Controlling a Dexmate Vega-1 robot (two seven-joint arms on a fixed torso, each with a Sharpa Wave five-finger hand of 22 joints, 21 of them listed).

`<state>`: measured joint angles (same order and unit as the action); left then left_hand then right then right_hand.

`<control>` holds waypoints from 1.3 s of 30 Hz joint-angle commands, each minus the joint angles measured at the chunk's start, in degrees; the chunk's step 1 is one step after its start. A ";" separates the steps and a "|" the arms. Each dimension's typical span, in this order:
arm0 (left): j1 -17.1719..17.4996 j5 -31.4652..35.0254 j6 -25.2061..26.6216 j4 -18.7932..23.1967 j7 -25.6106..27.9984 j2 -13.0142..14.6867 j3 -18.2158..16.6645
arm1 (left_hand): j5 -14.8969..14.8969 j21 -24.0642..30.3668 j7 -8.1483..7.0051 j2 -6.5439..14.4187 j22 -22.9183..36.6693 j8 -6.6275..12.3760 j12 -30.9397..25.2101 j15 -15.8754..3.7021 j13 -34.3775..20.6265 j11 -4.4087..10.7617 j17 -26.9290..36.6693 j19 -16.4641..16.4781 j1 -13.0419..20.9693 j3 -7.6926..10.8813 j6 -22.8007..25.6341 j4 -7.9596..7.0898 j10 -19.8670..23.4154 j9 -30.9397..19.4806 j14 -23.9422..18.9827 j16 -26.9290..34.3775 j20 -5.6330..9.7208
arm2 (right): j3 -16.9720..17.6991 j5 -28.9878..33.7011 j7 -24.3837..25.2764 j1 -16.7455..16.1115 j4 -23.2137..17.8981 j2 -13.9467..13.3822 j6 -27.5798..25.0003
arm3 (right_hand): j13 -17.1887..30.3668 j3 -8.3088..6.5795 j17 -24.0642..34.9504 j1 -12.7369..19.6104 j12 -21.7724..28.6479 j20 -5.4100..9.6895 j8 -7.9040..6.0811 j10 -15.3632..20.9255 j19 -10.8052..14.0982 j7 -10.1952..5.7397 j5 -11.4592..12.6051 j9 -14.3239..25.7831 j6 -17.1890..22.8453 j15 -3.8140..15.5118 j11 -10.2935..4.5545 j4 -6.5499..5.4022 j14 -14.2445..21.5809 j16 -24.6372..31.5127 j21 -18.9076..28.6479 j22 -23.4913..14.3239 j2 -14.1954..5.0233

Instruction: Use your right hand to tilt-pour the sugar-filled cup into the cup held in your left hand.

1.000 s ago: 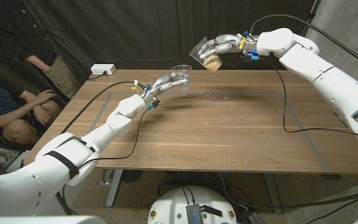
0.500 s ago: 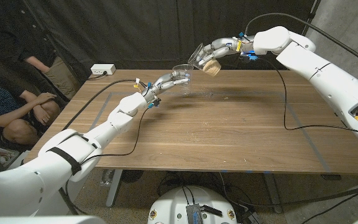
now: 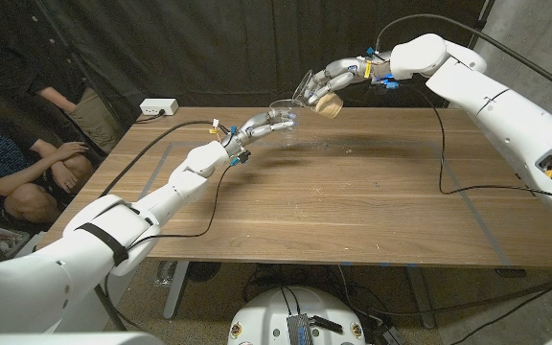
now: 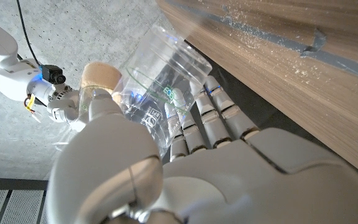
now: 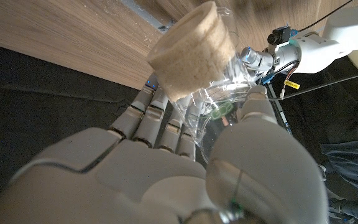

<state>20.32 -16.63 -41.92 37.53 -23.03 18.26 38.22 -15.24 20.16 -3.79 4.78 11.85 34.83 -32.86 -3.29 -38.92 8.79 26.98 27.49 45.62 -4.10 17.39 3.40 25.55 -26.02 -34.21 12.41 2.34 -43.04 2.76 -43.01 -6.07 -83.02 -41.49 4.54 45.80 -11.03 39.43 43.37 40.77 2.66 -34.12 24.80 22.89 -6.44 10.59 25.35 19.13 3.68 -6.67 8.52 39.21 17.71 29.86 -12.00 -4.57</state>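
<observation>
Above the far half of the tabletop, the left hand grips an empty clear cup. Just beyond it, the right hand clasps the tilted sugar cup, its rim just beside the empty cup's rim.

Probably a lab: black curtains, cables.

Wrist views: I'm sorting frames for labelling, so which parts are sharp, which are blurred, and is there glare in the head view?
Left wrist view: the empty cup and table edge are sharp; the near left hand is soft. Right wrist view: the sugar cup is crisp, the right hand slightly blurred. Head view: evenly lit, dark backdrop, soft arm shadows on the table, no strong glare.
</observation>
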 commanded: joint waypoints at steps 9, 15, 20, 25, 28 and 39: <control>-1.20 -0.37 -2.04 -3.48 -2.09 -1.58 0.60 | 0.31 0.62 -0.07 0.08 0.21 0.35 -0.27 -6.74 -0.09 0.22 0.25 0.14 0.30 -0.51 0.38 0.23 0.22 -0.09 -0.54 -0.23 0.67 | -2.30 3.06 -4.69 4.60 4.93 2.26 3.44 | 0.18 -0.89 0.20 0.09 0.05 2.47 0.02 0.27 -0.11 -0.08 0.36 0.31 0.52 9.72 -0.02 -0.50 0.64 -0.17 -0.18 -0.06 -0.63; -1.53 0.24 -2.93 -4.23 -1.96 -1.53 0.91 | 0.38 0.63 -0.11 0.16 0.21 0.35 -0.33 -6.71 -0.12 0.18 0.30 0.08 0.33 -0.54 0.31 0.21 0.19 -0.08 -0.53 -0.28 0.76 | -2.94 4.00 -5.33 5.62 6.02 2.92 4.19 | 0.22 -0.93 0.25 0.04 0.09 2.43 0.04 0.50 -0.18 -0.11 0.37 0.34 0.60 9.72 -0.01 -0.54 0.68 -0.22 -0.24 -0.05 -0.67; -1.85 0.07 -3.47 -5.08 -2.81 -1.70 1.00 | 0.44 0.65 -0.17 0.20 0.22 0.39 -0.37 -6.70 -0.11 0.22 0.34 0.04 0.36 -0.58 0.31 0.21 0.21 -0.09 -0.56 -0.30 0.87 | -3.37 4.80 -5.69 6.11 6.34 3.15 4.69 | 0.19 -0.96 0.30 0.04 0.05 2.42 0.03 0.58 -0.20 -0.29 0.38 0.38 0.74 9.73 -0.06 -0.55 0.72 -0.25 -0.27 -0.05 -0.70; -2.16 0.14 -3.97 -5.64 -3.41 -1.80 1.18 | 0.50 0.67 -0.04 0.20 0.22 0.39 -0.40 -6.70 -0.07 0.26 0.38 0.00 0.35 -0.65 0.28 0.19 0.25 -0.07 -0.59 -0.32 0.95 | -3.76 5.70 -6.18 6.58 6.27 3.23 4.99 | 0.12 -1.00 0.34 0.10 -0.03 2.40 0.03 0.63 -0.23 -0.25 0.39 0.41 0.84 9.74 -0.08 -0.51 0.73 -0.29 -0.30 -0.05 -0.68; -2.07 0.09 -3.99 -5.34 -3.71 -1.69 1.23 | 0.54 0.68 -0.06 0.21 0.22 0.43 -0.42 -6.78 0.01 0.33 0.41 -0.04 0.36 -0.69 0.30 0.19 0.36 -0.10 -0.65 -0.32 1.01 | -3.99 6.51 -6.31 6.81 5.92 3.12 5.19 | 0.05 -1.04 0.38 0.13 -0.03 2.39 0.04 0.84 -0.25 -0.19 0.41 0.42 0.90 9.74 0.02 -0.49 0.77 -0.30 -0.33 -0.05 -0.70; -0.80 0.26 -2.47 -1.92 -3.71 -0.38 1.31 | 0.66 0.74 -0.14 0.27 0.23 0.48 -0.48 -6.73 0.11 0.19 0.51 -0.12 0.42 -0.82 0.29 0.17 0.37 -0.04 -0.73 -0.38 1.13 | -4.31 9.10 -7.49 7.90 4.26 2.51 5.79 | 0.19 -1.15 0.51 0.21 0.00 2.37 0.04 1.05 -0.42 -0.38 0.44 0.50 1.12 9.75 -0.08 -0.47 0.90 -0.35 -0.46 -0.04 -0.77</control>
<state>18.54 -16.48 -45.43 33.32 -26.46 16.96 39.41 -14.61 20.61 -3.79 4.78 11.84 34.82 -33.08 -3.36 -38.69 8.78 27.25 27.50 45.62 -4.35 17.39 3.64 25.54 -26.04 -34.50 12.07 2.33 -46.93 9.43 -49.30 0.71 -77.65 -38.59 9.64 45.80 -11.26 39.70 43.25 40.51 2.45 -33.77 25.24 22.68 -6.44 10.76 25.67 19.57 3.98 -6.71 8.75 39.53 17.65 29.63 -12.00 -4.87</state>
